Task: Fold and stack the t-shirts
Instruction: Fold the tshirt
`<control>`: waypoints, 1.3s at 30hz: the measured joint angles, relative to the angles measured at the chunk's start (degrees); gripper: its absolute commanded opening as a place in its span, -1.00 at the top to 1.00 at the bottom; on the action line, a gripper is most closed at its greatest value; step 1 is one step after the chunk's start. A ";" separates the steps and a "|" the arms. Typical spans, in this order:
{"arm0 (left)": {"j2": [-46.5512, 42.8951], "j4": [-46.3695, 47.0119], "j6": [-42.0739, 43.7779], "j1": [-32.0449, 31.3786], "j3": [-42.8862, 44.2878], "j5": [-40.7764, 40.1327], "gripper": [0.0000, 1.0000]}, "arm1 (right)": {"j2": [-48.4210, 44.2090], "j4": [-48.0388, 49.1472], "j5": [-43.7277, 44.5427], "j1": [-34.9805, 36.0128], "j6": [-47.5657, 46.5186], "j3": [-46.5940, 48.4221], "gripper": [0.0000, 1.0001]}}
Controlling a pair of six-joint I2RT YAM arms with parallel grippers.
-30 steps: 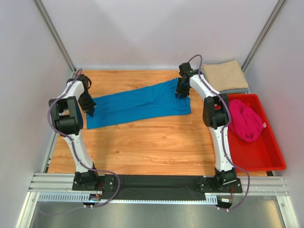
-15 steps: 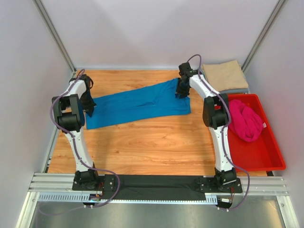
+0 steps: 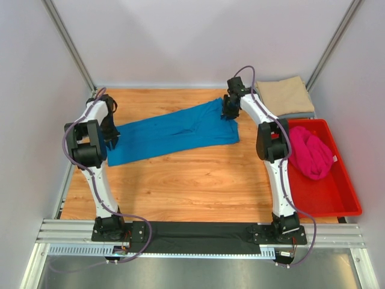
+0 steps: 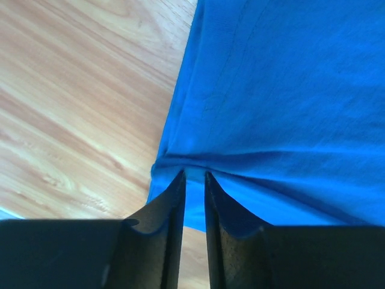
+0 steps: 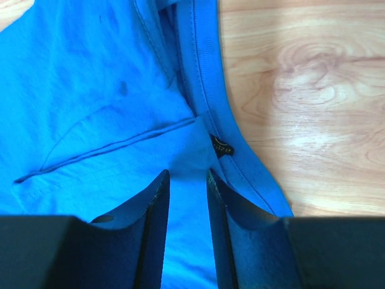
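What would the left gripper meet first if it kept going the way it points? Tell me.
The blue t-shirt. The left gripper has its fingers astride the shirt's edge, cloth lying beneath them, so it would push into that cloth, with the wooden table right beneath, as far as depth shows.

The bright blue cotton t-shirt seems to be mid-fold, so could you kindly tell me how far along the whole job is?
Done: a tan beige folded shirt lies on a grey-blue one at the far right corner. In hand: the bright blue t-shirt, folded into a long strip, with the left pincer at its left end and the right pincer at its collar end. Left: finishing it, then the crumpled magenta pink shirt in the red plastic bin.
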 measured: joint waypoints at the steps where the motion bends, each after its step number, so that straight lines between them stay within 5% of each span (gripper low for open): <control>1: 0.00 -0.61 -0.07 0.00 0.61 -0.13 0.39 | 0.00 0.09 -0.13 0.00 -0.02 0.02 0.34; 11: -5.60 -2.14 0.44 -2.47 4.81 0.79 0.35 | -6.67 -5.57 3.82 -0.42 6.08 -3.13 0.21; 17: -8.02 0.72 0.66 -7.04 -2.19 6.80 0.35 | -17.07 -8.33 2.29 -0.90 14.05 -13.33 0.23; 28: -7.69 0.98 0.92 -6.40 -6.49 10.47 0.35 | -18.08 -6.23 -2.73 -0.28 22.29 -27.93 0.23; 39: -7.69 -0.07 -2.34 -5.53 -14.93 11.34 0.35 | -12.07 -6.60 4.22 -0.76 13.00 -19.04 0.24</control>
